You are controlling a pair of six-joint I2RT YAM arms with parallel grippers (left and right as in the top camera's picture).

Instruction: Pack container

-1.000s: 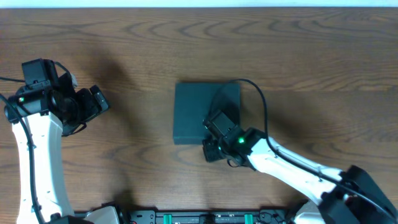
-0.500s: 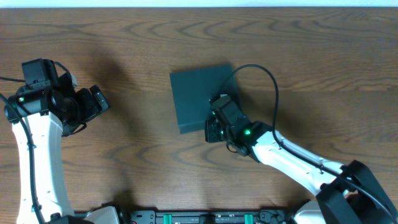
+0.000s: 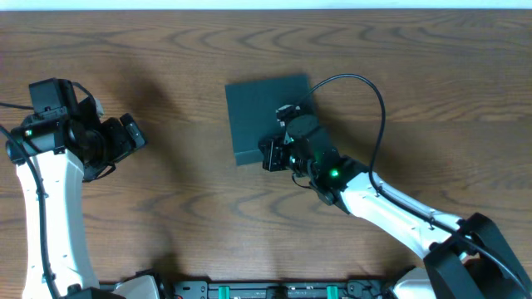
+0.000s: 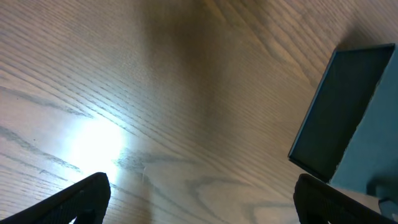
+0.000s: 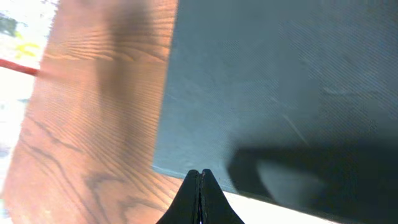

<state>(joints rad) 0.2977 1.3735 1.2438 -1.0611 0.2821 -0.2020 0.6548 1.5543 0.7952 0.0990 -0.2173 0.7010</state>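
Note:
The dark teal-green square container (image 3: 258, 115) lies closed on the wooden table, turned slightly askew. It also shows in the left wrist view (image 4: 339, 112) and fills the right wrist view (image 5: 280, 81). My right gripper (image 3: 273, 154) is shut with nothing in it, its fingertips (image 5: 200, 180) pressed together at the container's near edge. My left gripper (image 3: 133, 133) is open and empty at the far left, well away from the container; its two fingers show wide apart over bare wood (image 4: 199, 199).
A black cable (image 3: 366, 91) arcs from the right arm over the table right of the container. The table's far edge (image 3: 266, 10) runs along the top. No snack packets are in view.
My right gripper has moved left and up along the container's near edge. The container has slid up and left and rotated slightly. The left arm has not moved.

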